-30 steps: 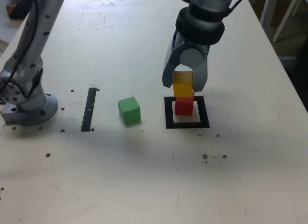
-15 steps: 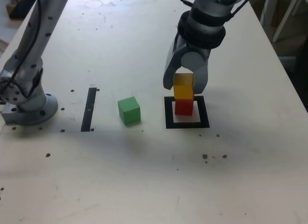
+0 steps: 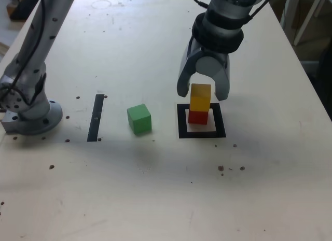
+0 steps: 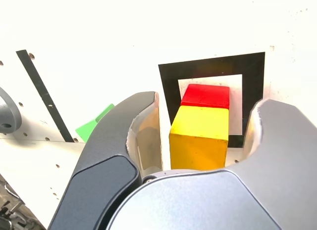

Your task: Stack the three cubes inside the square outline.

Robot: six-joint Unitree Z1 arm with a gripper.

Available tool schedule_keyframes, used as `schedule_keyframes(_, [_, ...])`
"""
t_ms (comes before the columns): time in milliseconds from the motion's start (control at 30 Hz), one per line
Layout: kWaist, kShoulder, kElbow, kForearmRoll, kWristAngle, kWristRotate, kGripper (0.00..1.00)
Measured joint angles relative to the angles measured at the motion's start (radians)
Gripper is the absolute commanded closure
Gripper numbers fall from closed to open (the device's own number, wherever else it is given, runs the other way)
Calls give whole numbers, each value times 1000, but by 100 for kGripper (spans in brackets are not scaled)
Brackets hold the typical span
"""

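The yellow cube (image 3: 200, 97) rests on the red cube (image 3: 197, 116) inside the black square outline (image 3: 181, 122). My gripper (image 3: 202, 93) straddles the yellow cube with its jaws open, and gaps show on both sides of the cube. In the wrist view the yellow cube (image 4: 199, 136) sits between the spread fingers (image 4: 141, 126) without touching them, with the red cube (image 4: 206, 96) beneath it and the square outline (image 4: 168, 86) around the pair. The green cube (image 3: 139, 119) lies alone on the table toward the exterior view's left of the outline; a corner of the green cube (image 4: 94, 125) shows in the wrist view.
A narrow black strip (image 3: 96, 117) lies on the table at the exterior view's left of the green cube. The arm's grey base (image 3: 28, 114) stands at the table's left edge. The white table (image 3: 155, 189) has small holes and specks.
The jaws have spread apart from the yellow cube, letting it go on top of the red cube. The arm has barely shifted.
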Motion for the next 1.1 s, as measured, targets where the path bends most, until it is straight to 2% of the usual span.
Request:
schedule_keyframes(233, [1, -30, 17, 0, 21, 0, 1])
schedule_keyframes(467, [1, -178, 99, 1, 58, -29, 1])
schedule_keyframes(633, [-15, -292, 215, 4, 63, -106, 0])
schedule_keyframes(867, [-89, -374, 390, -22, 36, -277, 0])
schedule_keyframes(1100, [-119, -390, 512, -99, -30, -374, 0])
